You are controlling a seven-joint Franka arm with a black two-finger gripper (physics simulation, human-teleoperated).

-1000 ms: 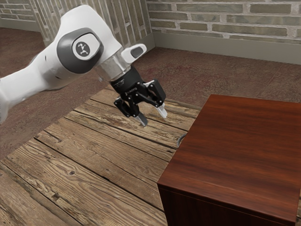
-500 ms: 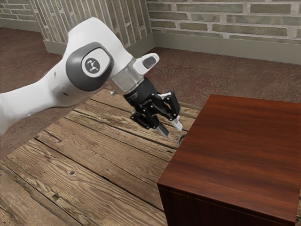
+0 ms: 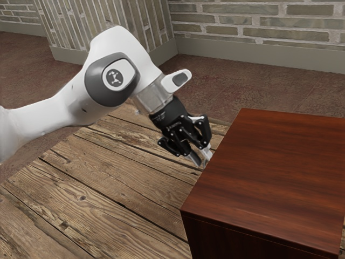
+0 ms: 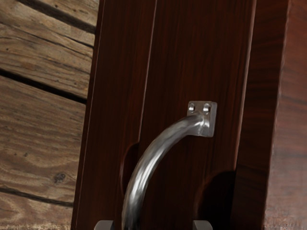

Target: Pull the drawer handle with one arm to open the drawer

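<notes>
The white arm had swung toward the exterior view's right and lowered its black two-finger gripper (image 3: 201,156) from above the weathered plank table (image 3: 108,183) to the left face of the dark red-brown wooden cabinet (image 3: 275,172). In the wrist view, the curved brushed-metal drawer handle (image 4: 158,153) stood on the dark wooden drawer front (image 4: 192,57), between the fingertips (image 4: 104,224). These were spread wide, straddling the bar without clamping it.

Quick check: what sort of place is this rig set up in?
Probably a simulated rustic indoor room: brick wall, reddish floor, and a plank table carrying a dark wooden cabinet.
</notes>
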